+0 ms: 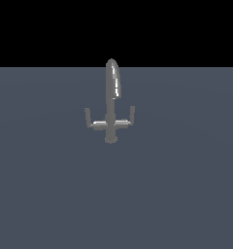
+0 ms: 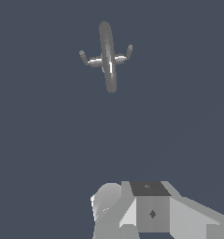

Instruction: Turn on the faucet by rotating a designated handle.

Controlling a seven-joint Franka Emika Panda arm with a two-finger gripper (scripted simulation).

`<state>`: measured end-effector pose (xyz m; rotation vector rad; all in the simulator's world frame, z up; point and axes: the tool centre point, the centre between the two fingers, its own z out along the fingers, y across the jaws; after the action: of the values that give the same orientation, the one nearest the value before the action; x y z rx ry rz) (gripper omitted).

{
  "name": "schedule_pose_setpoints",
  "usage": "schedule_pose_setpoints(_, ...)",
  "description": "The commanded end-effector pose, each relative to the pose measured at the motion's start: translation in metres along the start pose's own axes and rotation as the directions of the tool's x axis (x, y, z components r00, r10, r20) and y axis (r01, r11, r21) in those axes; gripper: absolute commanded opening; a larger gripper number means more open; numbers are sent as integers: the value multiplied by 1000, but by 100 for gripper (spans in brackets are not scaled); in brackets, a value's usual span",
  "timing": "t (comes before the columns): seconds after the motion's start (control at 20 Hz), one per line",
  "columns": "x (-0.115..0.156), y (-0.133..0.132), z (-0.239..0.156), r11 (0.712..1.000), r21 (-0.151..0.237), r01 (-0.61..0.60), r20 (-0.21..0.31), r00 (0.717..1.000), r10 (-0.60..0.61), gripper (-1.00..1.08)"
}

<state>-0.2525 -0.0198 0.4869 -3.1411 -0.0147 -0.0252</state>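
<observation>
A small grey metallic faucet [image 1: 111, 102] stands alone near the middle of a flat slate-blue surface [image 1: 186, 194], its tall arched spout [image 1: 113, 80] rising over a round base and a horizontal crossbar that ends in two short upturned arms. The handle [image 1: 89, 118] named in the task appears to be the arm on the exterior view's left; its mirror-image twin [image 1: 131, 115] sits on the exterior view's right. Both arms point straight up and look level with each other, which suggests the tap is in its resting, closed position and nothing has been turned.

No arm appears in the exterior view. In the wrist view, part of the gripper [image 2: 149, 212] shows as pale blocky housing at the frame's edge, well apart from the faucet [image 2: 108, 56] and touching nothing. Its fingertips lie outside the frame, so whether the pincer is released or clenched cannot be told. The camera looks down on the tap from a distance, a stance that fits an approach not yet begun, with the handle [image 2: 84, 58] unobstructed and reachable from above or from the side.

The surface is bare, matte and evenly lit, without seams or markings. Beyond its far edge the exterior view shows only flat black, with no walls or furnishings.
</observation>
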Motion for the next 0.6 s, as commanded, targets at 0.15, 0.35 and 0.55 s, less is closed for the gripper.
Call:
schedule_pose_setpoints(0.15, 0, 0, 0, 1000, 2, -2, 1, 1000, 2, -100)
schedule_pose_setpoints(0.35, 0, 0, -2, 1000, -8, 7, -3, 1000, -8, -100)
schedule_pose_setpoints(0.55, 1, 0, -7, 999, -36, 34, -12, 999, -35, -100)
